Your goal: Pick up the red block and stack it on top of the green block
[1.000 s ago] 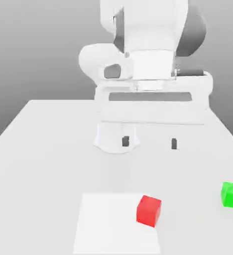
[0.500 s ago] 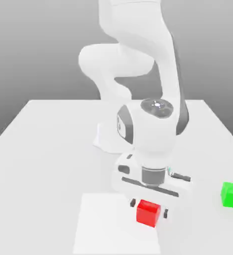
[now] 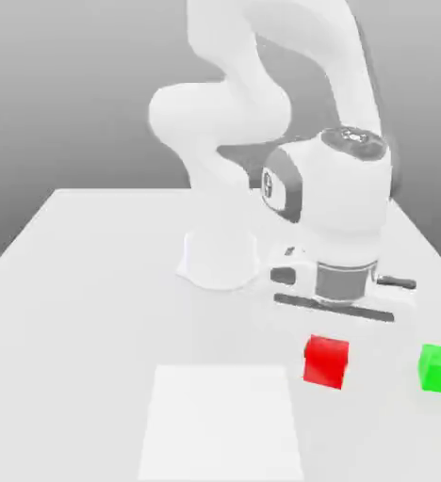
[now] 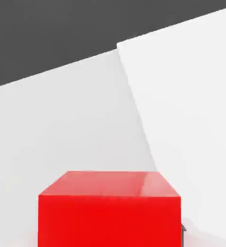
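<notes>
We have the red block (image 3: 326, 361) up beneath the arm (image 3: 347, 198), above the worktop (image 3: 83, 329), with the jaws clamped on it as far as we can judge: it sits close below the hand in the exterior view and looms large in the hand view, a dark bit of one fingertip (image 4: 183, 234) just beside its edge. The green block (image 3: 440, 369) sits on the worktop, apart from it, towards the exterior view's right. The white square (image 3: 220, 424) lies over to the exterior view's left.

We take the lift to be done and the carry to be the step in hand, with the stacking itself left to do. The red block looks stiff and fairly light, so a firm squeeze should not mark it. Its smooth sides might be a little slippery (we would not trust a hold near a corner). The best grip is on two opposite side faces, centred, leaving the underside free to land.

Next, we should carry it over to the green block, high enough to clear its top, square the two up, lower gently and let go only once it rests flat. Off centre, it could tip or nudge the green block away.
</notes>
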You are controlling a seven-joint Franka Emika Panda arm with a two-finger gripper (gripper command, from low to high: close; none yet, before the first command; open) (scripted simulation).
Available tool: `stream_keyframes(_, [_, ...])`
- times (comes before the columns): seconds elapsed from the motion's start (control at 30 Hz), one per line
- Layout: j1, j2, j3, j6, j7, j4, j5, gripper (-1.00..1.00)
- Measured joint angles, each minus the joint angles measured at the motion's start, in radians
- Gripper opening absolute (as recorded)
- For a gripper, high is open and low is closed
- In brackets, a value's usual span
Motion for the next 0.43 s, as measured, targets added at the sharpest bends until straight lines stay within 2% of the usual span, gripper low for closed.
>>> stream_keyframes(0.13, [0.153,0.019,0.088,-0.064,0.021,0.081,-0.02,-1.0])
stream_keyframes(0.3, [0.21,0.174,0.034,0.053,0.118,0.108,-0.152,-1.0])
stream_keyframes(0.33, [0.218,0.195,0.023,0.071,0.131,0.11,-0.171,1.0])
stream_keyframes(0.43, [0.218,0.195,0.023,0.071,0.131,0.11,-0.171,1.0])
